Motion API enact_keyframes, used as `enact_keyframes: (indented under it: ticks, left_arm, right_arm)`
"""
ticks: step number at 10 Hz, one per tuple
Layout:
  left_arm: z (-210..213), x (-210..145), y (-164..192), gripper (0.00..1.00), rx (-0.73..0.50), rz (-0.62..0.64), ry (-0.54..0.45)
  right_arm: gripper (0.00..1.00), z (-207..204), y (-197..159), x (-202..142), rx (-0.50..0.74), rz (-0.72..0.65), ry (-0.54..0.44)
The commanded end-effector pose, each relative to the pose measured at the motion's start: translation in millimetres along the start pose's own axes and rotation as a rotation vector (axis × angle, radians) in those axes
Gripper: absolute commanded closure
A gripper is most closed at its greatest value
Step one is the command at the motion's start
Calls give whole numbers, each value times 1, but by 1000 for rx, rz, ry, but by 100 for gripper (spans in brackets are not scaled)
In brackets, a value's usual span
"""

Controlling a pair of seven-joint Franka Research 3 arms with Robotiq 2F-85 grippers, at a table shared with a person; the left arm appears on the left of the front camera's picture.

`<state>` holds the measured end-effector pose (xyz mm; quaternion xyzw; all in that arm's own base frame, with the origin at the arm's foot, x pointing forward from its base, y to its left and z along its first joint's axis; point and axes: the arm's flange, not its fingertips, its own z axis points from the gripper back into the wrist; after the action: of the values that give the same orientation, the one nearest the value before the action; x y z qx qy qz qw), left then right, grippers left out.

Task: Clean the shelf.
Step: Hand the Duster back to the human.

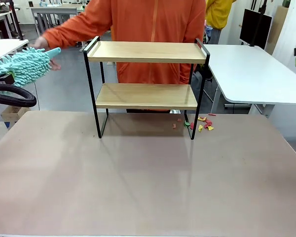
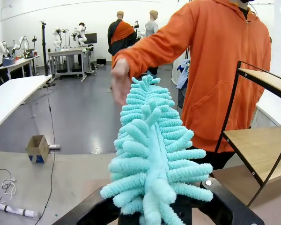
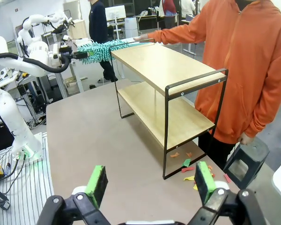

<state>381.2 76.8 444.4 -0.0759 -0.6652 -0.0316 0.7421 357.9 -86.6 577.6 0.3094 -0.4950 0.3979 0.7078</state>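
The shelf (image 1: 147, 52) stands at the table's far middle, two light wooden boards in a black frame, both bare. A fluffy teal duster (image 2: 152, 154) sticks out from my left gripper (image 2: 154, 208), which is shut on its fluffy head, left of the shelf at top-board height (image 1: 24, 65). The person's hand (image 2: 119, 79) is right at the duster's handle; I cannot tell whether it touches. My right gripper (image 3: 150, 187) hangs open above the table near the shelf's right end, nothing between its green pads (image 3: 97, 185).
Small coloured scraps (image 1: 203, 123) lie on the brown tabletop (image 1: 148, 182) by the shelf's right legs. The person in an orange hoodie (image 1: 153, 29) stands behind the shelf. A white table (image 1: 251, 74) is at the right.
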Motion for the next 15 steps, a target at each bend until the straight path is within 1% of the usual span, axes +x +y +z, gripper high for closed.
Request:
enact_keyframes:
  ticks: [1,6,7,8,9,10,11,12,13,14,15]
  left_arm:
    - [1,4,1,82,3,-19,-13]
    - [1,4,1,82,3,-19,-13]
    - [0,0,0,22,0,-1,0]
    - [4,9,-8,24,-2,12,15]
    - [8,18,-14,0,5,49,28]
    - [9,30,-18,0,32,82,30]
    - [13,49,-19,0,67,129,56]
    - [19,69,-19,1,103,176,49]
    - [25,97,-16,0,134,225,33]
    - [34,125,-8,0,171,298,-36]
    - [43,150,5,0,208,411,-91]
  right_arm:
    - [0,-2,-2,2,-2,21,-28]
    - [0,-2,-2,2,-2,21,-28]
    - [0,-2,-2,2,-2,21,-28]
    - [0,-2,-2,2,-2,21,-28]
    - [0,-2,-2,2,-2,21,-28]
    - [0,-2,-2,2,-2,21,-28]
    - [0,-2,-2,2,-2,21,-28]
    - [0,-2,-2,2,-2,21,-28]
    - [0,-2,-2,2,-2,21,-28]
    - [0,-2,-2,2,-2,21,-28]
    - [0,-2,-2,2,-2,21,-28]
